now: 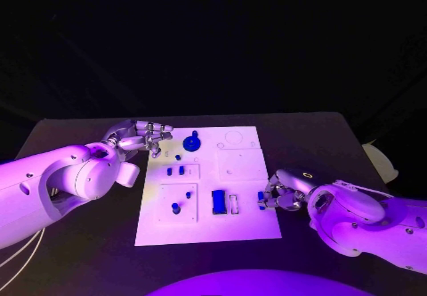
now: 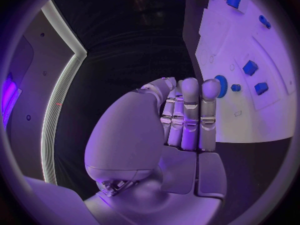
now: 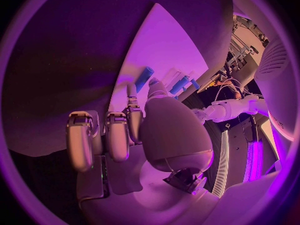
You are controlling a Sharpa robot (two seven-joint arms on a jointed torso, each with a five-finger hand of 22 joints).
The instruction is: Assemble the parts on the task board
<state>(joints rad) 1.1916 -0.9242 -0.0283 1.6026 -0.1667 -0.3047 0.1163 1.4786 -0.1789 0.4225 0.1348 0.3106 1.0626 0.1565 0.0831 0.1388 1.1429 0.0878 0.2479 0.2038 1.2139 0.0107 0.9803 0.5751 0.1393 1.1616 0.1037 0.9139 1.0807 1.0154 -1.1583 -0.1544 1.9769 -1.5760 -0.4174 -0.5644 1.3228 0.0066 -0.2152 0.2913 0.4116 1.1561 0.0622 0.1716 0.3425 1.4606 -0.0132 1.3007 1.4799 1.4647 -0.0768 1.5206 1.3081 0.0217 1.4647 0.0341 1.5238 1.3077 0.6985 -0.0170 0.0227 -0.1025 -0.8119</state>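
Note:
The white task board [image 1: 240,228] lies in the middle of the black table. On it are a round blue part [image 1: 191,143], two small blue parts [image 1: 176,171], a blue block [image 1: 218,201] and two more blue pieces [image 1: 175,208] near the front left. My left hand [image 1: 142,137] hovers at the board's far left corner, fingers [image 2: 190,115] straight and pressed together, thumb against them, nothing seen in them. My right hand [image 1: 280,194] sits at the board's right edge and pinches a small blue part [image 1: 261,198] between thumb and a finger; that part [image 3: 145,77] shows just past the fingertips.
A narrow white slot [image 1: 234,204] sits beside the blue block, close to the right hand. A plain square plate [image 1: 240,165] and a round outline [image 1: 235,136] take up the board's far right. Bare black table [image 1: 311,142] surrounds the board.

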